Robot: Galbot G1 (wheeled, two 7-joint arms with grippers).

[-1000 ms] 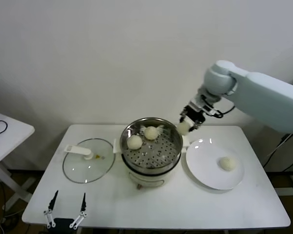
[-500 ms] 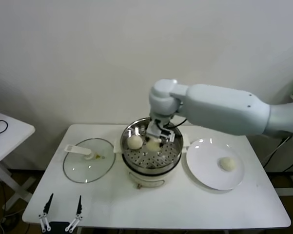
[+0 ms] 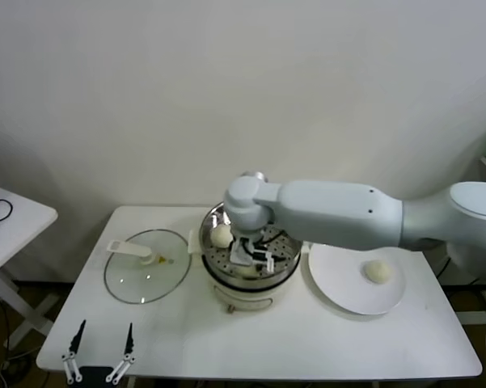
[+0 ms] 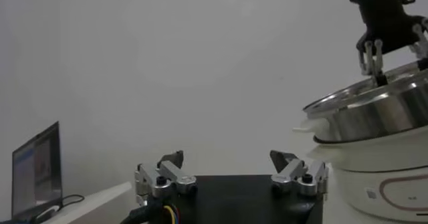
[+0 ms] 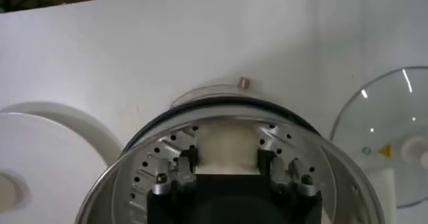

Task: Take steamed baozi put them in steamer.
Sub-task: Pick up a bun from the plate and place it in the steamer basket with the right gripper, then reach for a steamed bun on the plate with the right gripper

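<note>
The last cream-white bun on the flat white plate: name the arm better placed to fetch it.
Right, probably. The right gripper is inside the shiny steel steamer, beside the white plate holding the cream-white bun. The left gripper sits parked at the white table's near edge, on the far side of the steamer.

The head camera looks forward and down from above the white rectangular bench's near edge, taking in its whole top. The left wrist camera sits low at the near left corner, facing level across the bench. The right wrist camera looks straight down, very close. All three share the round shiny stainless-steel steamer.
</note>
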